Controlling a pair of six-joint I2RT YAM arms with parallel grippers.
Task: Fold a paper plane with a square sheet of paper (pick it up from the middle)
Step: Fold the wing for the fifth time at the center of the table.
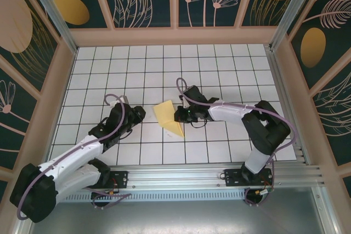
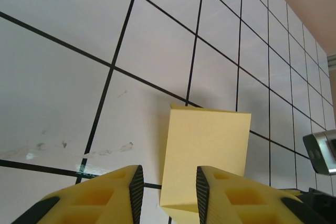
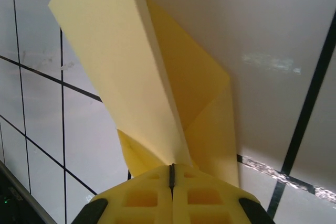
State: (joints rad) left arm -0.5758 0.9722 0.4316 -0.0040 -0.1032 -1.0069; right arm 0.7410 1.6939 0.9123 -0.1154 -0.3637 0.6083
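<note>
Looking down from the top view, you see the yellow paper (image 1: 168, 117) folded into a creased wedge near the middle of the table (image 1: 219, 64), a little toward the near edge. Your right gripper (image 1: 179, 115) meets the paper's right side, and your left gripper (image 1: 137, 114) sits just beside its left side, not touching it.

Turning to the left wrist view, your left gripper (image 2: 168, 174) has its two yellow fingers (image 2: 113, 192) spread with a gap between them and nothing held. The paper (image 2: 207, 150) lies just beyond the fingertips on the white grid tiles, its far edge straight and its near edge lifted.

From the right wrist view, your right gripper (image 3: 171, 174) has its jaws pressed together on the paper (image 3: 131, 66). One flap stands up and leans left from the pinch, while a creased layer behind it spreads toward the table surface (image 3: 262, 40).
</note>
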